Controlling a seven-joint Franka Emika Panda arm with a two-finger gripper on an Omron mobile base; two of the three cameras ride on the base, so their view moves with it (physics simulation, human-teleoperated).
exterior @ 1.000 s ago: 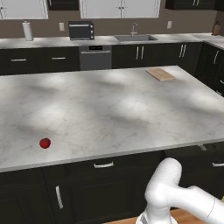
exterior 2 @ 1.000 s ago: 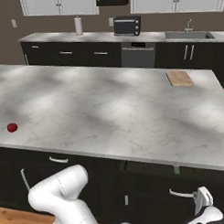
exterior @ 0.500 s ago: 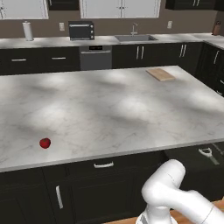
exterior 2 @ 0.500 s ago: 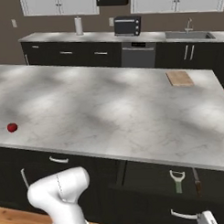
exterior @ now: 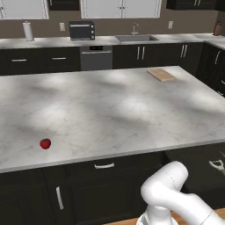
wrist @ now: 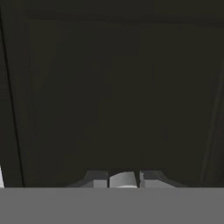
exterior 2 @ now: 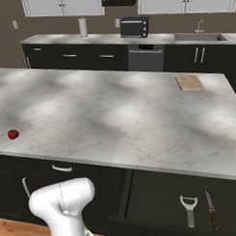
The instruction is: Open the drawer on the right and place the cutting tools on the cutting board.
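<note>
The drawer [exterior 2: 156,200] under the island's right end stands pulled out, and it also shows at the lower right of the left base view [exterior: 197,176]. Inside it lie two cutting tools: a green-handled peeler [exterior 2: 189,211], whose head also shows [exterior: 216,165], and a thin brown-handled knife [exterior 2: 211,210] to its right. In the hand view my gripper [wrist: 123,179] is shut on the drawer's small silver handle, facing the dark front panel [wrist: 122,96]. The wooden cutting board [exterior: 161,74] [exterior 2: 189,82] lies on the island's far right corner.
A small red fruit [exterior: 45,143] [exterior 2: 13,134] rests near the island's front left edge. Closed dark drawers and doors line the island front [exterior: 103,166]. The back counter carries a toaster oven [exterior: 81,30], a paper towel roll [exterior: 28,30] and a sink [exterior: 135,38].
The drawer has slid out farther toward the robot, uncovering the peeler and then the knife. The arm has drawn back and down with the handle.
</note>
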